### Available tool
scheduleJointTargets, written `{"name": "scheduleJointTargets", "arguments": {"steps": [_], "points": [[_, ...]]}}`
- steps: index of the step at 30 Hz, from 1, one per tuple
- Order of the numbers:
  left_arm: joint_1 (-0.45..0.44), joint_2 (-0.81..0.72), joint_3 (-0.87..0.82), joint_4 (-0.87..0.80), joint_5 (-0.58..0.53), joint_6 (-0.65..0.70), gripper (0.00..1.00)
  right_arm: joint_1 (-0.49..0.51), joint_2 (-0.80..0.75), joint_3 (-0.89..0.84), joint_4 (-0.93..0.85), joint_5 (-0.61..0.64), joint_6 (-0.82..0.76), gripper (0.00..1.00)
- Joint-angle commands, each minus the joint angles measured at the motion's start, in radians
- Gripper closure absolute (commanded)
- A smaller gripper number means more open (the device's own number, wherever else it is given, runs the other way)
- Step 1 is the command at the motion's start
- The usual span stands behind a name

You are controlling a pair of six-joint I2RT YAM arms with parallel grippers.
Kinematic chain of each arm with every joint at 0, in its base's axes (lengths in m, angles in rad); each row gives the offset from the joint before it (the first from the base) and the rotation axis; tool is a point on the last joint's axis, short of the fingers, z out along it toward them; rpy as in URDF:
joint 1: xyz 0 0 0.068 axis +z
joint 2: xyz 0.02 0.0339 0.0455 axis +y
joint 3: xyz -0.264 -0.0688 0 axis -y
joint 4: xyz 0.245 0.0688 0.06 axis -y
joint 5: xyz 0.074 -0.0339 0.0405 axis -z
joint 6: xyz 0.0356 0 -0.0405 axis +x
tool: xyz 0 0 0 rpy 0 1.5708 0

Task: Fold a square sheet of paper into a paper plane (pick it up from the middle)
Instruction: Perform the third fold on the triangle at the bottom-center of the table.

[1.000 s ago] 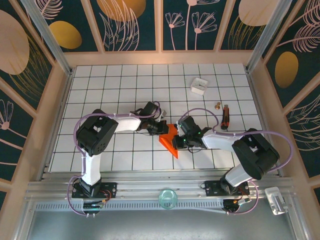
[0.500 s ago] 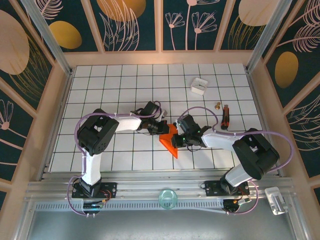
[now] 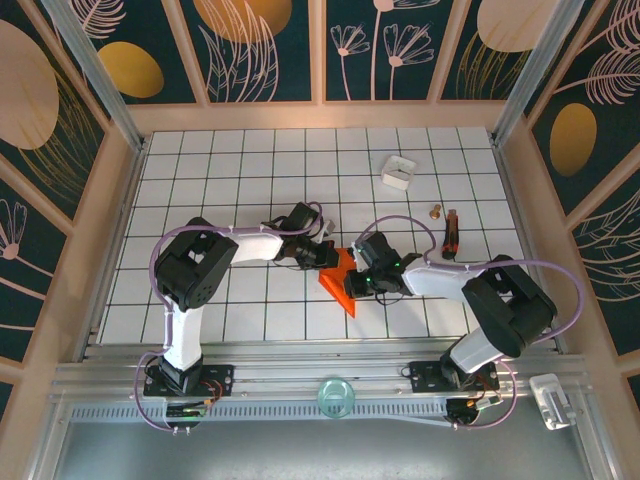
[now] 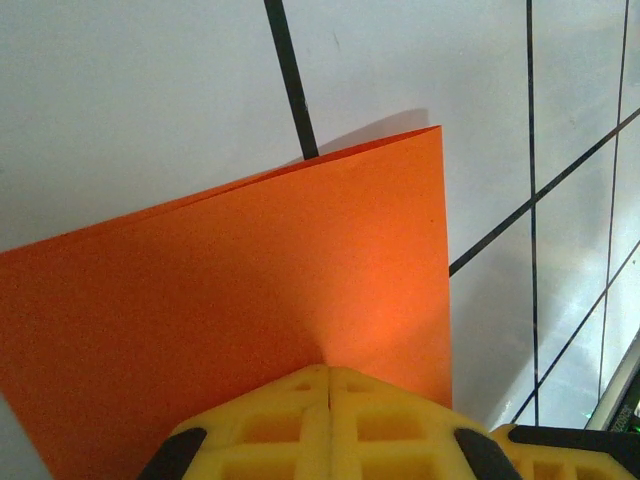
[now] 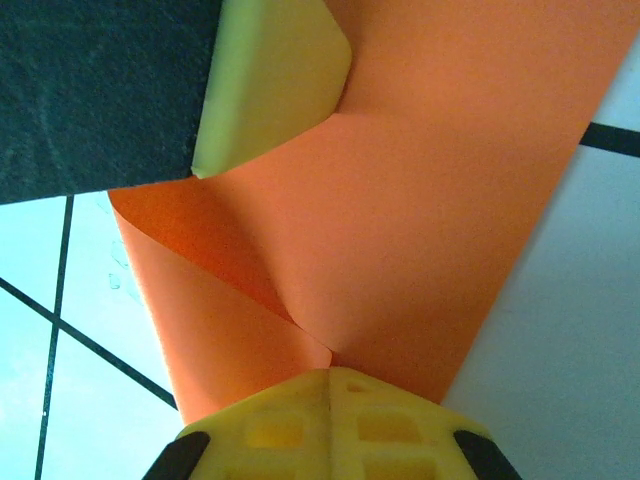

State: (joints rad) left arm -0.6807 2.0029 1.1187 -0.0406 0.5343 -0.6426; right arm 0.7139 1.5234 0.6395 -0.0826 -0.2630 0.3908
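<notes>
**Q:** Where is the paper?

**A:** An orange-red paper (image 3: 342,287), folded to a triangle, is seen near the middle of the tiled surface (image 3: 250,180), between the two arms. In the right wrist view one layer is bowed upward, so it is not yet pressed flat.

**Q:** How are the end effectors set?

**A:** The left end effector (image 4: 328,374) is clamped on the paper, its yellow fingers pressed together with the sheet pinched between them. The right end effector (image 5: 330,374) is clamped on the paper too, from the opposite side.

**Q:** Which way does the paper lie from each?

**A:** From the left end effector it spreads rightward and toward the near edge. From the right one it spreads leftward. Its long axis is judged to run from far to near, across the line joining the two grips. Neither arm is nearer, since both touch it.

**Q:** What does the next move turn on?

**A:** A fold is judged to be under way. The bowed layer must be laid down along that axis, and pulling the two grips apart could tear the sheet.
</notes>
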Motion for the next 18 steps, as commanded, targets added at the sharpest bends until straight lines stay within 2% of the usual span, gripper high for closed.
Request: {"name": "scheduleJointTargets", "arguments": {"steps": [1, 18], "points": [[-0.004, 0.045, 0.000, -0.074, -0.026, 0.023, 1.00, -0.005, 0.026, -0.011, -0.002, 0.019, -0.015, 1.00], [-0.004, 0.050, 0.006, -0.077, -0.020, 0.024, 1.00, -0.005, 0.018, 0.035, -0.028, 0.010, -0.037, 1.00]]}}
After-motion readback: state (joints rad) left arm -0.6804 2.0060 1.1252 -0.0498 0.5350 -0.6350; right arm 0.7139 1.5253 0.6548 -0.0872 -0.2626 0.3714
